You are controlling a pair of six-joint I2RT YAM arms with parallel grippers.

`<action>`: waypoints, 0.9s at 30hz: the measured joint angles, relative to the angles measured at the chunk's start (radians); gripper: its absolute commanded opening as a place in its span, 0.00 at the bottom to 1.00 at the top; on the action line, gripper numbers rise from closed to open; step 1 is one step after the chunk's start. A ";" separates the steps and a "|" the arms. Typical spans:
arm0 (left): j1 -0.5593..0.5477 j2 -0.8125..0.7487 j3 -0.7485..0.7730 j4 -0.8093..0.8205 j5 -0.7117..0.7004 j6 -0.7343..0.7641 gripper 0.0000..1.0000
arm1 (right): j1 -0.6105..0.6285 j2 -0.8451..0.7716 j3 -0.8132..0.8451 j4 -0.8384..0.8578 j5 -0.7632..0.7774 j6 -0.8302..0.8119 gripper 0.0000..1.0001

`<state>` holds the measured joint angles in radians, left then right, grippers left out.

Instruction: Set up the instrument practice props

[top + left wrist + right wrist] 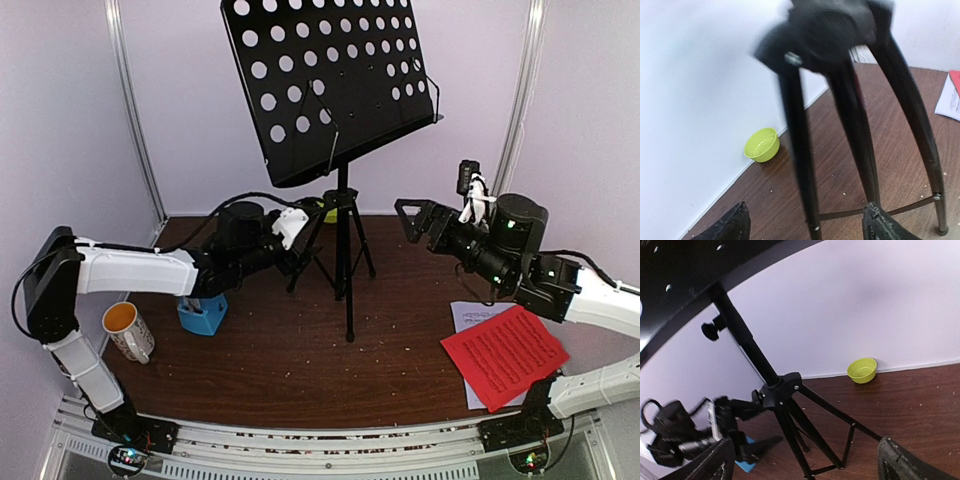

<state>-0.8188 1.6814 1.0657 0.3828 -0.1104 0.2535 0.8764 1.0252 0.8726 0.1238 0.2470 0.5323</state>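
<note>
**Mia:** What does the music stand [330, 90] look like?

**Tom:** It is black metal. The big flat top is full of round holes and leans back. Under it is one thin pole with three legs. It stands in the middle of the brown table [300, 370], toward the back wall.

**Mia:** Are there any words to read?

**Tom:** The red music sheet [505, 355] has rows of dark print, but it is too small to read. The white music sheet [468, 316] is the same.

**Mia:** Where are the sheets?

**Tom:** They lie flat on the right side of the table, near the front. The red one is on top of the white one and hides most of it.

**Mia:** How many things are there?

**Tom:** There is one stand, two sheets and one blue metronome [203, 316]. There is also one white mug [127, 330] that is yellow inside, and one lime-green bowl [862, 370]. The metronome sits on the left, half hidden by the left arm, and the mug is near it. The bowl sits by the back wall, behind the stand.

**Mia:** And the grippers?

**Tom:** The left gripper [805, 215] is wide open, low down by the stand's legs. I cannot tell if it touches them. The right gripper [807, 455] is wide open too. It is up in the air to the right of the stand and holds nothing.
</note>
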 measured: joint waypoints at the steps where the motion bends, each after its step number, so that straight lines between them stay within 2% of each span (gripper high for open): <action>1: 0.000 -0.023 -0.013 -0.002 -0.007 -0.014 0.79 | -0.008 0.000 -0.008 -0.002 -0.018 -0.045 1.00; 6: -0.018 -0.188 -0.116 -0.002 -0.060 -0.127 0.77 | -0.045 0.050 0.025 -0.050 -0.124 -0.241 1.00; 12: -0.118 -0.262 -0.138 -0.071 -0.087 -0.294 0.74 | -0.061 0.232 0.126 -0.113 -0.251 -0.387 1.00; 20: -0.194 -0.264 -0.139 -0.104 -0.056 -0.545 0.68 | -0.118 0.282 0.123 -0.108 -0.348 -0.386 0.99; 27: -0.204 -0.156 -0.095 -0.109 -0.024 -0.681 0.65 | -0.150 0.282 0.109 -0.057 -0.375 -0.313 0.99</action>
<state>-1.0229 1.5257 0.9707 0.2741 -0.1341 -0.4274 0.7265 1.3067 0.9817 0.0666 -0.1280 0.2192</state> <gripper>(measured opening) 0.659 0.993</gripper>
